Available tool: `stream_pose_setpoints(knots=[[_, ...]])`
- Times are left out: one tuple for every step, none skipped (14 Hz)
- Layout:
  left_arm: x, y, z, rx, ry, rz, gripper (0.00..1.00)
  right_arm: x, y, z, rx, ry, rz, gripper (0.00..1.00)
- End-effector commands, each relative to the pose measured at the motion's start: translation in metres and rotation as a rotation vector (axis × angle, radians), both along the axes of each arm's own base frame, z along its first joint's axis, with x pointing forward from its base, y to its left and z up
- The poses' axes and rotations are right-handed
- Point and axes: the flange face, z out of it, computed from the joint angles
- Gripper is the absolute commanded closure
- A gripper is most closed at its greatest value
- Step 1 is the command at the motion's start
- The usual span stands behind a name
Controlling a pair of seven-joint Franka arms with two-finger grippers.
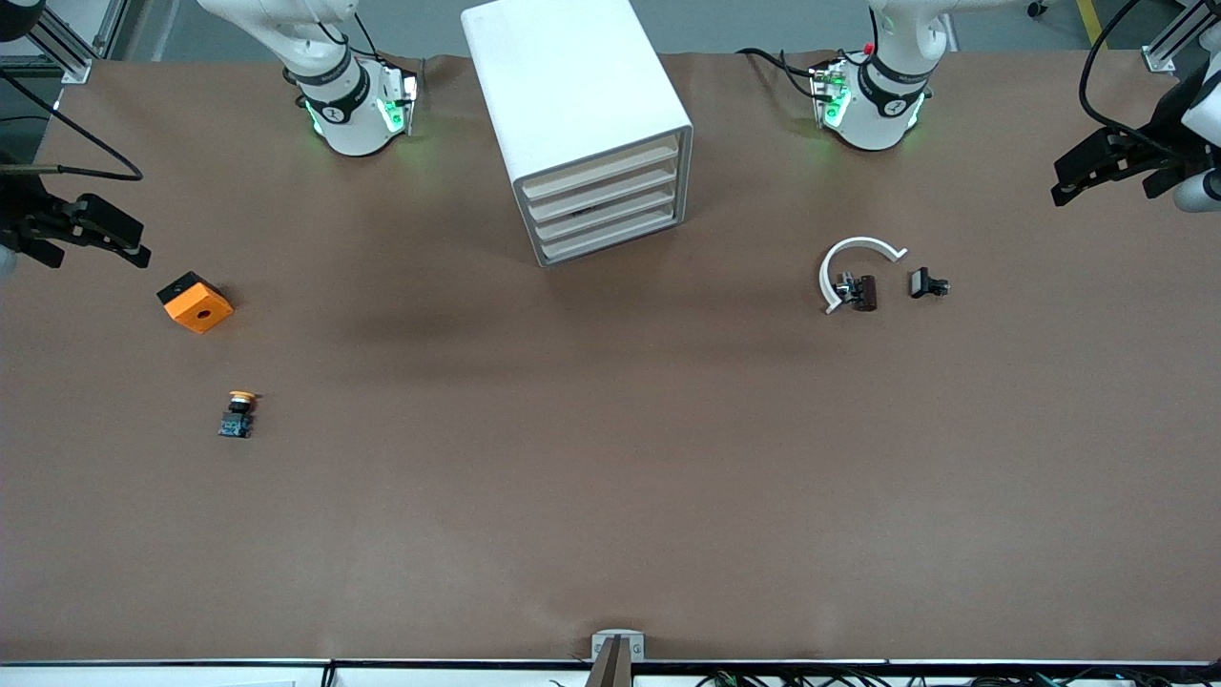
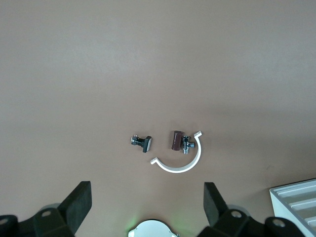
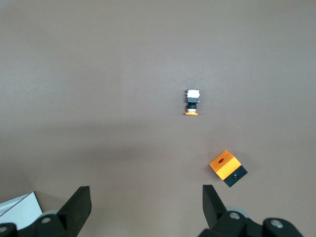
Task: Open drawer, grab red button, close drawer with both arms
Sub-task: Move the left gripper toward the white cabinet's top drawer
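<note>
The white cabinet (image 1: pixel 577 95) stands between the two arm bases. Its four stacked drawers (image 1: pixel 606 203) are all pushed in. The red-capped button is hidden; I see it in no view. My left gripper (image 1: pixel 1073 176) hangs open and empty over the left arm's end of the table; in the left wrist view (image 2: pixel 148 197) its jaws stand wide apart. My right gripper (image 1: pixel 134 243) hangs open and empty over the right arm's end of the table, close to the orange cube; it also shows in the right wrist view (image 3: pixel 146 197).
An orange cube with a hole (image 1: pixel 195 301) (image 3: pixel 227 168) and a yellow-orange-capped button (image 1: pixel 237 415) (image 3: pixel 192 102) lie toward the right arm's end. A white C-shaped ring (image 1: pixel 854 253) (image 2: pixel 182 165), a small brown part (image 1: pixel 863 292) and a black clip (image 1: pixel 925 283) lie toward the left arm's end.
</note>
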Motion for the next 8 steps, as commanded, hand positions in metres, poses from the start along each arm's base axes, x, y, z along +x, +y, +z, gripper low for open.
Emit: stream_pose_setpoints(knots=[[0.001, 0.002, 0.005, 0.023, 0.006, 0.01, 0.0, 0.001, -0.001, 0.005, 0.005, 0.0, 0.002, 0.0], [0.001, 0.002, 0.005, 0.023, 0.005, 0.01, 0.0, 0.001, -0.001, 0.005, 0.004, 0.0, 0.001, 0.0], [0.002, 0.002, 0.005, 0.024, 0.006, 0.009, 0.0, 0.001, -0.002, 0.005, 0.002, 0.0, 0.001, 0.0], [0.003, 0.003, 0.003, 0.024, 0.009, 0.009, 0.0, 0.001, -0.003, 0.005, 0.001, 0.0, -0.001, 0.0], [0.011, 0.003, -0.009, 0.02, 0.034, 0.001, 0.0, 0.001, -0.003, 0.007, 0.0, -0.005, -0.001, 0.0], [0.016, 0.006, -0.017, 0.017, 0.05, 0.005, 0.0, 0.001, -0.006, 0.008, 0.0, -0.006, -0.006, 0.0], [0.021, 0.008, -0.027, 0.014, 0.068, 0.003, 0.0, 0.001, -0.007, 0.008, 0.0, -0.006, -0.007, 0.0], [0.027, 0.01, -0.036, 0.01, 0.085, 0.006, 0.0, 0.0, -0.007, 0.008, 0.0, -0.006, -0.009, 0.0]])
